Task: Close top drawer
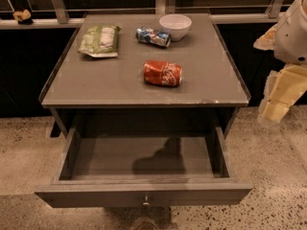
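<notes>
The robot's gripper [273,110] hangs at the right edge of the view, beside the right side of a grey table [120,87] and above the level of its top, over the floor. It touches nothing and holds nothing that can be seen. It is open, though only what appears to be its pale yellow end shows below the white arm [293,32].

The top drawer [144,193] stands open, pulled well out toward the camera from under the tabletop. Its flat front panel carries a small round metal knob [146,201] at centre. A dark shadow lies across the drawer's grey bottom.

On the tabletop, a red soda can [163,73] lies on its side near the middle. Toward the back, a white bowl [175,26] sits upright, with a crushed blue can [153,36] lying just beside it on the left. A green snack bag [100,40] lies flat at the back left corner, well apart from the cans.

The table stands on a speckled stone floor [24,152]. Behind it runs a pale ledge [38,23] under dark window panes, and a small tan object [22,16] rests on that ledge at far left.
</notes>
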Robot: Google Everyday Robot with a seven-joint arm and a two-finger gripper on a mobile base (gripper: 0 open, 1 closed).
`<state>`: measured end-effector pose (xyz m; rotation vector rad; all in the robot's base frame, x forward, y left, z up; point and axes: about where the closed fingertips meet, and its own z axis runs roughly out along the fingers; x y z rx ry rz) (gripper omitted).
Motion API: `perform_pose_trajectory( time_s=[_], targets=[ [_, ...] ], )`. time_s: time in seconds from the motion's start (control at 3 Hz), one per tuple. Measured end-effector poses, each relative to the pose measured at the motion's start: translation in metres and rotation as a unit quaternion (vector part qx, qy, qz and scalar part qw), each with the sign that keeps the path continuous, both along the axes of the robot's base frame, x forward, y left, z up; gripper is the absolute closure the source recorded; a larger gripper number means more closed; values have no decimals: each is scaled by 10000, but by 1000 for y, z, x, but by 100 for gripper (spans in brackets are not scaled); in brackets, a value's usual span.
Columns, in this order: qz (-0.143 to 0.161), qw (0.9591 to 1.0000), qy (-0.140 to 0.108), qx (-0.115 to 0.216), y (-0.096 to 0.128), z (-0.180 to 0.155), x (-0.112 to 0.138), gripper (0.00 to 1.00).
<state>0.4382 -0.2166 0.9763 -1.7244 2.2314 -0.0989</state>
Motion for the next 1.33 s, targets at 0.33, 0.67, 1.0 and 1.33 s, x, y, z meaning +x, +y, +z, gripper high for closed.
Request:
perform_pose_trajectory(
  time_s=[0.33,0.67,1.0,1.33],
  targets=[
    [0,10000,0,0,0,0,0,0],
    [-45,9999,-76,53,-7,-14,-15,0],
    [-12,9998,-59,190,-16,-53,-41,0],
    [62,9994,157,316,-21,-102,-65,0]
  ],
)
